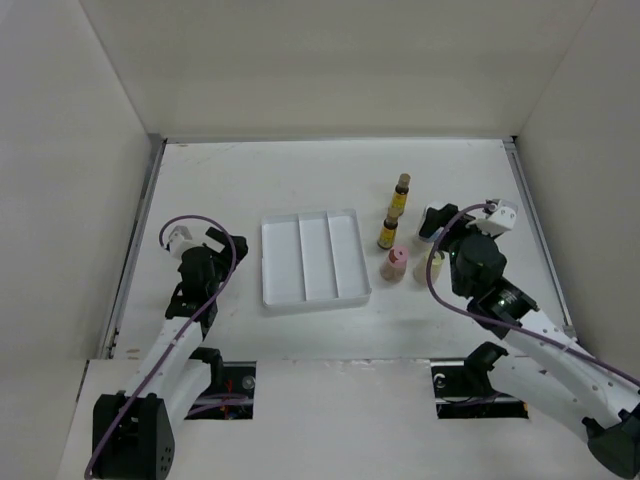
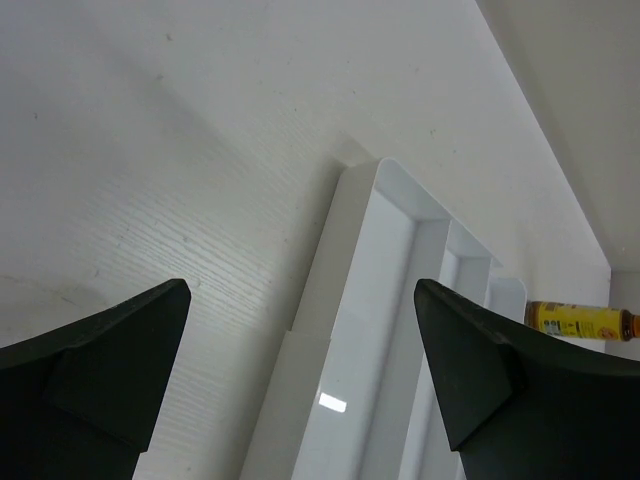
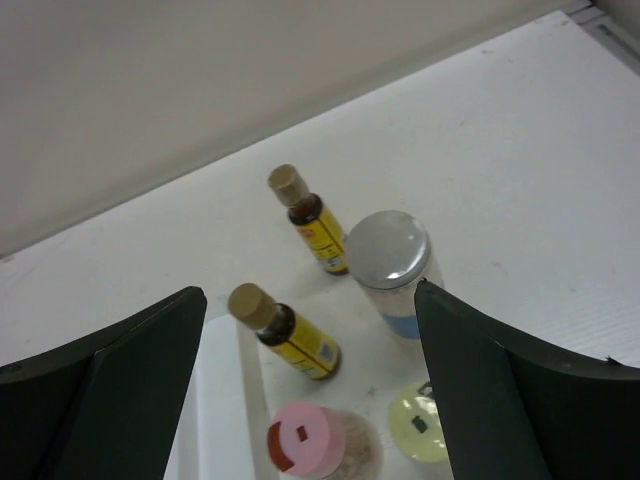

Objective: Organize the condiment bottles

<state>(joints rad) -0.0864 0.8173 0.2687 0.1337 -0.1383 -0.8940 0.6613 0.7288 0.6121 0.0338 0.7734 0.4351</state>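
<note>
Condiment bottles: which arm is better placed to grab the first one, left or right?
Right, I'd say. The right gripper hovers open just above the condiment bottles, which all stand right of the tray. The left gripper, also open, sits off the tray's left side, with the tray in between.

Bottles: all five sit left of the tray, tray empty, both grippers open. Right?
Wrong side. The two brown, pink, cream and clear bottles sit right of the tray, not left. The top external view shows it; the clear one is plainer in the right wrist view. The rest holds: tray empty, left gripper and right gripper open.
</note>
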